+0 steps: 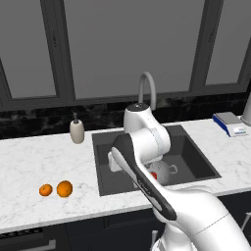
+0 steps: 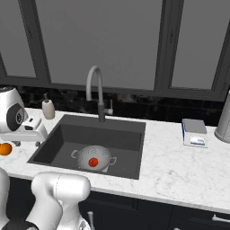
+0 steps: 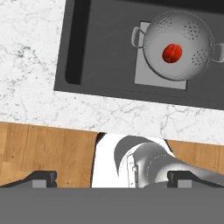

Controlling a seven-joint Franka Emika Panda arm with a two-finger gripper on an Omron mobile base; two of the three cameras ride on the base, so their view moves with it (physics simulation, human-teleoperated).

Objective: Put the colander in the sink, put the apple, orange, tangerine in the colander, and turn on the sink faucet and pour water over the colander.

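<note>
Fruit sits at the far left of your counter (image 1: 29, 157): in the left base view the tangerine (image 1: 45, 190) lies just beside the orange (image 1: 64, 188), the smaller ball to the left of the bigger one, both near the front edge and well apart from the sink (image 1: 105, 162). You can read that as the two pieces waiting their turn, since neither is in the bowl yet. Behind them, by the sink's back left corner, stands the cream soap bottle (image 1: 77, 131), which has no part in the job, so steer round it. Moving right, the colander (image 2: 93, 158) rests upright on the sink floor over the paler square patch (image 3: 148, 76), placed low in the basin so that water poured from above can run through its holes and drain. The apple (image 2: 93, 162) already lies in the bottom of it, which you can judge as the first fruit done. The gripper (image 3: 112, 179) looks down from above the counter's front edge beside the sink; its two finger tips stand far apart with nothing between them, wide and empty, which suits a reach for the next fruit. Behind the basin rises the sink faucet (image 2: 96, 92), its arched spout curving over the back of the sink; whether its lever is off you cannot tell for sure, though no water shows. Farther right on the counter lies a small blue and white scale (image 2: 194, 133), clear of the work.
</note>
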